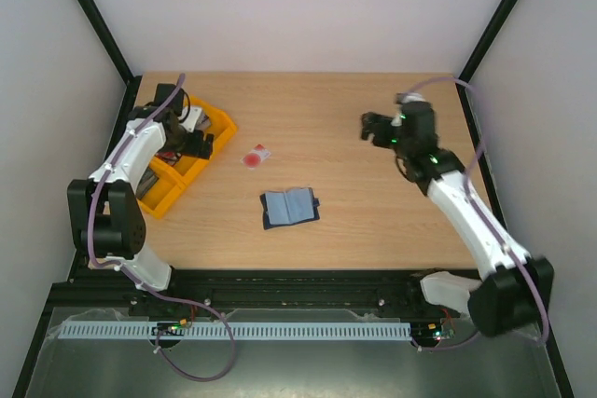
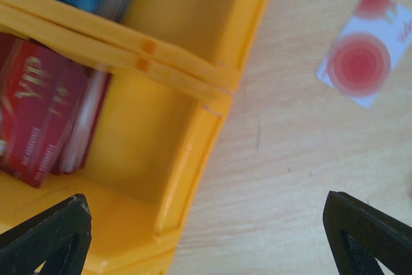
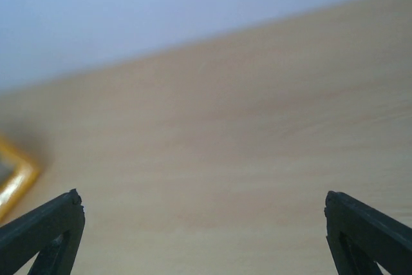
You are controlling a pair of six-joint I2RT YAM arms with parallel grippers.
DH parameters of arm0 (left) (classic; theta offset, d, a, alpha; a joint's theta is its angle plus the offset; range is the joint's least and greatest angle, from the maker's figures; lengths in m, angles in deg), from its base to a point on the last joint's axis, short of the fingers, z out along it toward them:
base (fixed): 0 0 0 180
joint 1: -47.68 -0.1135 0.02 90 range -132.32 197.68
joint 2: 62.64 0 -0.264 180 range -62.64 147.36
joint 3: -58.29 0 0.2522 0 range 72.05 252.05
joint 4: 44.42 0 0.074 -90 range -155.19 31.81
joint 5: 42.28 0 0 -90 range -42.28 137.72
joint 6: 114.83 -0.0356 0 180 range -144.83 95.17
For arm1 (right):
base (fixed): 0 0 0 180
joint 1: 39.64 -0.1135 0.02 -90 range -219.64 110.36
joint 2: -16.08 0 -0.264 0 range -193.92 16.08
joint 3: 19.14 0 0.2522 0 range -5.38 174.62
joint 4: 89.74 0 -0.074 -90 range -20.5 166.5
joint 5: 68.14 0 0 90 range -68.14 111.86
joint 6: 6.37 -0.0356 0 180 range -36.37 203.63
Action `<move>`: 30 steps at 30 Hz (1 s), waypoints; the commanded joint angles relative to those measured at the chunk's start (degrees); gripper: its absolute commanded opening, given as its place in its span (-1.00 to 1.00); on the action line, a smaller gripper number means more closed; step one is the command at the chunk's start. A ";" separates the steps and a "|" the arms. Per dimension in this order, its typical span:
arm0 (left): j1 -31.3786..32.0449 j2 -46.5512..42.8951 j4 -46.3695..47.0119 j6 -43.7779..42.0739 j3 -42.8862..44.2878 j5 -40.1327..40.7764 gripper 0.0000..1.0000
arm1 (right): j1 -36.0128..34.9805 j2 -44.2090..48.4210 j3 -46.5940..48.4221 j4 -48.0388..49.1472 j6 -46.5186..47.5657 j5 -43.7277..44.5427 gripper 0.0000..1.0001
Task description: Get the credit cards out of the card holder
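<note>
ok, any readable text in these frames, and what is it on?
"VIP": on the red card in the tray.
Red lettering at the edge of the white card: too blurred to read.
Nothing readable on the card holder: too small.

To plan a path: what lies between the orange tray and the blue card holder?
One white card with a red mark, flat on the table, touching neither; the top view shows it.
</note>
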 commanded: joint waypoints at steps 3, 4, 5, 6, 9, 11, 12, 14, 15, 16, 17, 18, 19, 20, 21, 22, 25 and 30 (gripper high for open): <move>2.99 0.63 10.55 13.42 5.67 13.13 0.98 | 7.69 16.10 -25.93 42.86 5.63 19.83 0.97; 3.31 0.76 12.48 14.85 6.27 16.34 0.98 | 8.04 16.61 -29.21 48.17 7.21 22.02 0.97; 3.32 0.47 15.68 16.17 5.87 18.27 0.98 | 8.38 16.40 -31.43 51.84 8.64 23.62 0.97; 3.24 -0.34 20.03 17.12 4.29 20.62 0.98 | 8.69 15.67 -33.03 53.95 9.76 24.64 0.97; 2.51 -5.58 37.24 17.67 -7.60 25.92 0.98 | 11.26 12.18 -37.16 58.49 11.41 25.63 0.97; 1.38 -9.02 50.33 16.70 -17.81 26.14 0.98 | 14.04 10.05 -40.85 62.93 10.49 25.20 0.97; 1.00 -9.68 56.11 14.98 -21.99 25.28 0.98 | 15.45 9.29 -43.03 66.20 9.99 24.64 0.97; 0.84 -7.98 61.19 12.67 -26.07 25.72 0.98 | 17.66 7.20 -47.35 73.20 9.72 23.55 0.97; 0.51 -7.30 63.71 12.50 -27.79 25.81 0.98 | 18.30 5.81 -49.14 76.62 9.68 23.47 0.97; -0.07 -7.08 67.11 12.28 -30.04 24.96 0.98 | 18.80 4.23 -50.63 79.37 9.44 23.27 0.97; -0.65 -6.94 70.53 12.09 -32.40 23.75 0.98 | 19.10 2.78 -51.86 82.21 9.37 22.74 0.97; -0.94 -6.58 73.22 12.46 -33.97 22.88 0.98 | 19.18 1.19 -53.02 85.85 9.36 21.82 0.97; -1.07 -6.11 74.72 13.26 -35.07 22.19 0.98 | 19.20 -0.24 -53.98 88.14 9.24 20.36 0.97; -1.07 -5.79 76.05 14.34 -35.98 21.14 0.98 | 19.21 -1.77 -54.25 89.79 9.26 19.68 0.97; -1.00 -5.66 77.60 15.29 -37.10 20.08 0.98 | 19.22 -2.63 -53.92 89.74 9.63 19.60 0.97; -0.91 -5.73 80.16 15.88 -38.71 19.03 0.98 | 19.20 -2.99 -53.28 89.07 9.88 19.78 0.97; 0.63 -4.65 90.62 12.43 -44.45 20.07 0.98 | 19.49 -5.86 -52.13 90.43 10.55 19.15 0.97; 0.91 -2.51 94.88 11.34 -45.86 17.91 0.98 | 19.55 -12.48 -49.93 92.43 10.71 18.00 0.97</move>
